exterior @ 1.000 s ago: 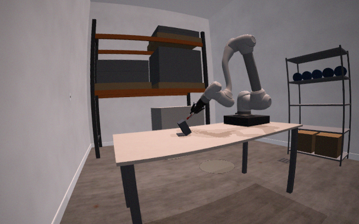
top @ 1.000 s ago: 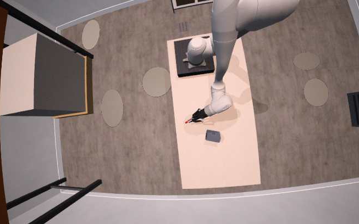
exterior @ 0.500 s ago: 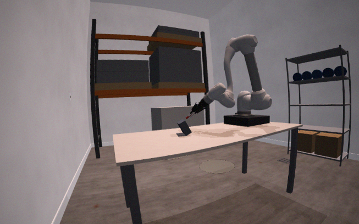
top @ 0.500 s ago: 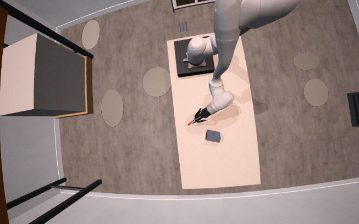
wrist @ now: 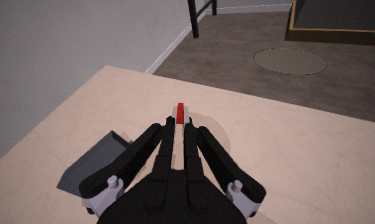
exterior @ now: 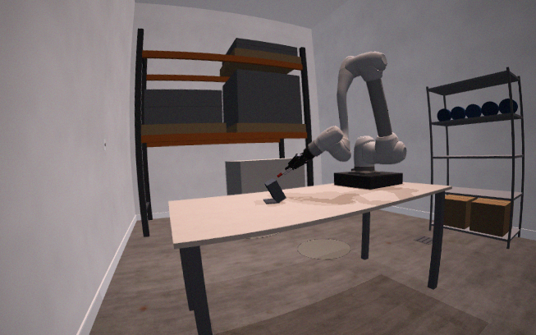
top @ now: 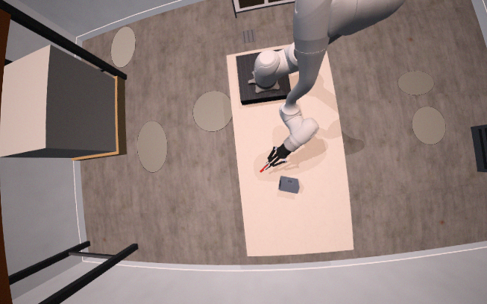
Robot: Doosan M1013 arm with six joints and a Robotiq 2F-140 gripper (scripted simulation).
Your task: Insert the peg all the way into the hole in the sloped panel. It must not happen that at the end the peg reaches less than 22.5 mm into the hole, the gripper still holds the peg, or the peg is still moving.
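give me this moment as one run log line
gripper: shut on peg | peg: above table, not in panel | hole: not visible

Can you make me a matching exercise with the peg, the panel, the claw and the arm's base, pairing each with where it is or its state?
Things:
1. peg
2. panel
3. claw
4. base

Places or states:
A. sloped, resting on the table, apart from the claw
B. shut on a thin red-tipped thing
C. dark slab at one end of the table
D. held in the air, red tip pointing away from the arm

Pairs: 1-D, 2-A, 3-B, 4-C
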